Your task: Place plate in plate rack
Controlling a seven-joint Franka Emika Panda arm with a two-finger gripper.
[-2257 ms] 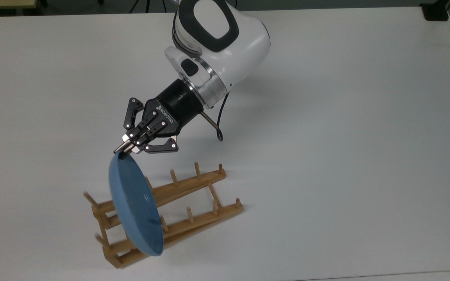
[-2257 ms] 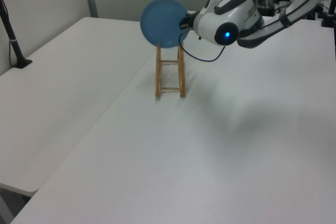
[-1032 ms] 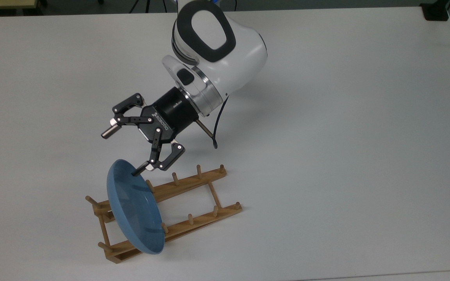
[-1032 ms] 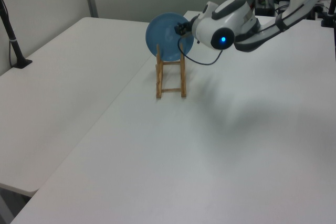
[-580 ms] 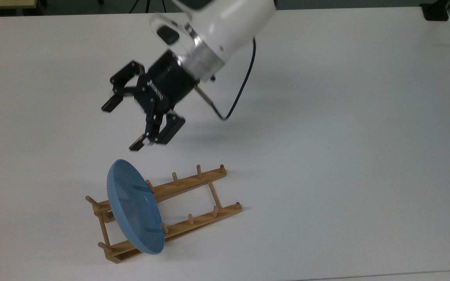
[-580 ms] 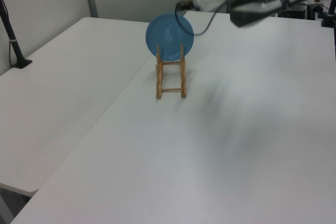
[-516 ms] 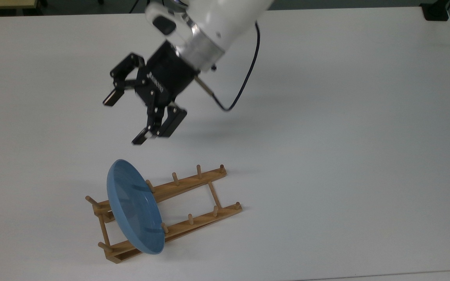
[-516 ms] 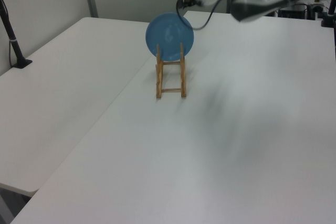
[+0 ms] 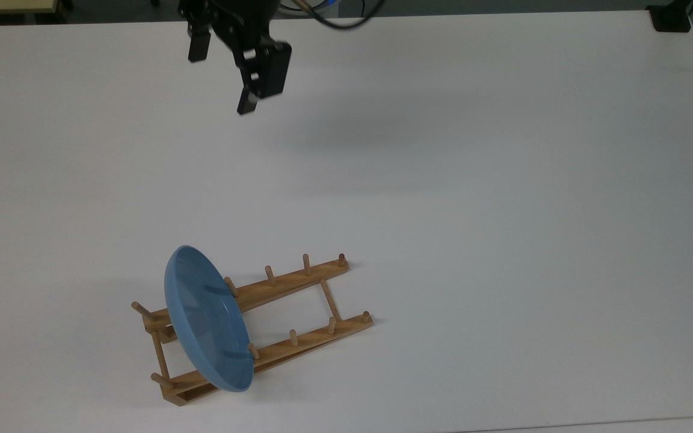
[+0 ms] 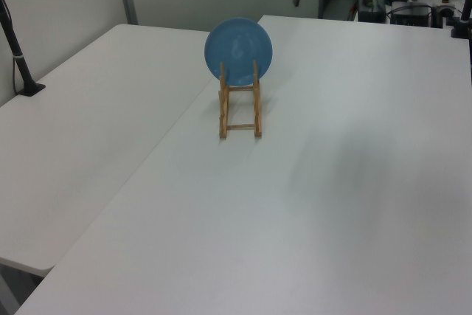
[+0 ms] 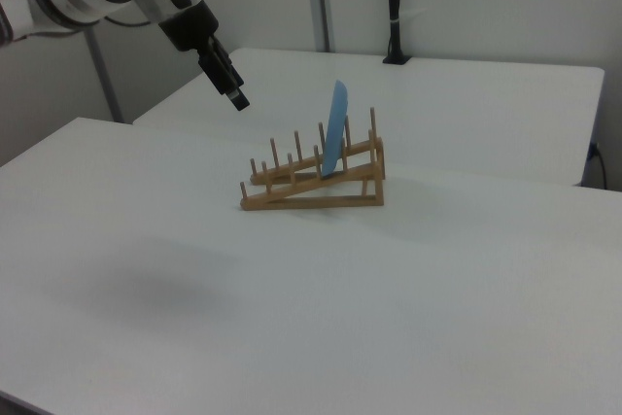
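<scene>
Spread wide and holding nothing, the jaws of the gripper (image 9: 223, 60) hang high above the white table (image 9: 503, 180), well apart from everything else, at the upper edge of the top view. In the right view the gripper (image 11: 222, 70) sits up and to the right view's left of the rack, its black fingers (image 11: 236, 96) pointing down toward the tabletop.

The plate (image 9: 207, 319) stands on edge in the plate rack (image 9: 298, 337), slotted between pegs near the rack's taller end. In the right view the plate (image 11: 336, 128) leans slightly, its lower rim down between the two rails and its face resting against a pair of dowels. The left view shows the plate (image 10: 238, 52) face-on, centred over the plate rack (image 10: 240, 108) with a peg on either side. Nothing touches it but the rack.

Judged from how things lie, the placing itself is done: the plate is seated and the arm is clear of it. The step in hand looks like the retreat after release. What remains calls for little beyond keeping the arm away from the rack, since the plate is tall, light and balanced on its rim, and a brush against it or a nudge to the rails could tip it out of its slot. If the plate holds its lean against the pegs, the task can be counted finished.
</scene>
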